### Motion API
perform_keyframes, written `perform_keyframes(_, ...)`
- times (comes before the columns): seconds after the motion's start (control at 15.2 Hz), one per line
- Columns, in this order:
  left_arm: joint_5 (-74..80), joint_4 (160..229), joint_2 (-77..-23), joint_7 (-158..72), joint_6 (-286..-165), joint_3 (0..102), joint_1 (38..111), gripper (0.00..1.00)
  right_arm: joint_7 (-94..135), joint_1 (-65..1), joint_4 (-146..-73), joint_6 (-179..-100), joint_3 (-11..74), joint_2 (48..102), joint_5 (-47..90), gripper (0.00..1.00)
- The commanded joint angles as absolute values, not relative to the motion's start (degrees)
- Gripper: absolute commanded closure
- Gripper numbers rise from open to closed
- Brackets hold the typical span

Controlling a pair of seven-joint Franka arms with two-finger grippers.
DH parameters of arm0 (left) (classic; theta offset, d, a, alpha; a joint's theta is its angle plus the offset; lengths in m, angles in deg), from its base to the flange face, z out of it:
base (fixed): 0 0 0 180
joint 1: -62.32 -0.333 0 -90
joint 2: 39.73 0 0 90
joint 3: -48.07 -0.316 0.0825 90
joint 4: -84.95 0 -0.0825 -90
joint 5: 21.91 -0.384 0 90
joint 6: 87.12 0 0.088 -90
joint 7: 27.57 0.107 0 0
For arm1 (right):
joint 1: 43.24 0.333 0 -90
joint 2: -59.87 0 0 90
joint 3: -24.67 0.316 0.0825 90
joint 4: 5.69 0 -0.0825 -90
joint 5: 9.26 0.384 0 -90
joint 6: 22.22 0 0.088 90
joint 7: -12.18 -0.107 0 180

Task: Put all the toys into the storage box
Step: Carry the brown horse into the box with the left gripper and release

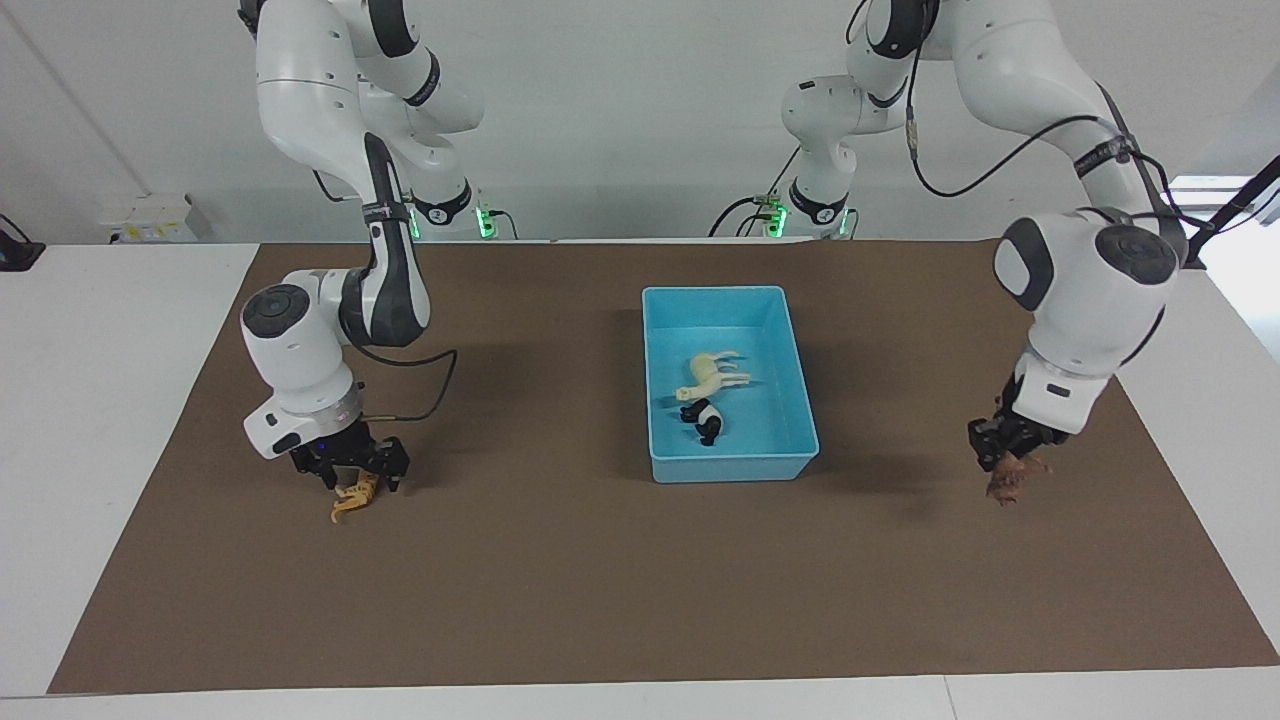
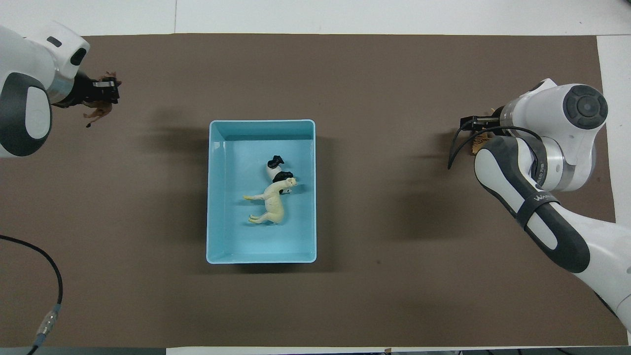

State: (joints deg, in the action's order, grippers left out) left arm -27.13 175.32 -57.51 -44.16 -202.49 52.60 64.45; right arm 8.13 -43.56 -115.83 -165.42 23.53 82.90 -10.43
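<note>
The light blue storage box stands mid-table and also shows in the overhead view. In it lie the cream horse and the black-and-white panda, touching each other. My right gripper is low over the mat toward the right arm's end, open at the orange striped tiger; only a sliver of the tiger shows from overhead. My left gripper is toward the left arm's end, shut on the dark brown animal, held a little above the mat.
A brown mat covers most of the white table. A black cable hangs in the air over the mat's edge nearest the left arm's base.
</note>
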Motion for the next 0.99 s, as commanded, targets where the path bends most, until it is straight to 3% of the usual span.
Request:
perform_keyframes(0.0,-27.45,178.02,-53.00,-59.60,-197.26,51.32,75.29,0.89,9.19,-45.43,-115.82,-167.94,24.24,84.65,-10.31,0.61)
perform_keyframes(0.07,-27.36,179.85,-52.30,-64.09,-197.33,51.41,78.72,0.89,9.19,-45.43,-115.82,-168.21,24.24,84.66,-10.05,0.88)
perform_keyframes(0.13,-27.36,183.44,-50.47,-67.53,-198.12,51.41,81.28,0.88,8.93,-45.43,-115.91,-168.30,24.24,84.66,-9.87,1.00)
perform_keyframes(0.4,-27.27,196.20,-45.88,-79.48,-210.14,51.41,88.93,0.81,8.84,-44.82,-113.90,-165.33,24.24,84.57,-9.96,1.00)
perform_keyframes(0.46,-27.27,197.52,-45.27,-81.43,-210.60,51.41,90.69,0.57,8.75,-44.30,-111.80,-162.18,24.32,84.22,-9.87,1.00)
perform_keyframes(0.53,-27.27,197.45,-45.00,-81.53,-209.91,51.41,91.14,0.06,8.67,-43.86,-109.08,-157.97,24.58,83.87,-9.96,1.00)
perform_keyframes(0.59,-27.27,197.01,-45.00,-81.54,-208.60,51.32,91.15,0.00,8.49,-42.98,-105.92,-153.32,24.67,83.69,-9.87,1.00)
perform_keyframes(0.92,-27.27,191.83,-41.06,-74.10,-197.19,50.80,85.81,0.00,-9.22,-29.56,-87.38,-129.49,24.50,84.82,-10.84,1.00)
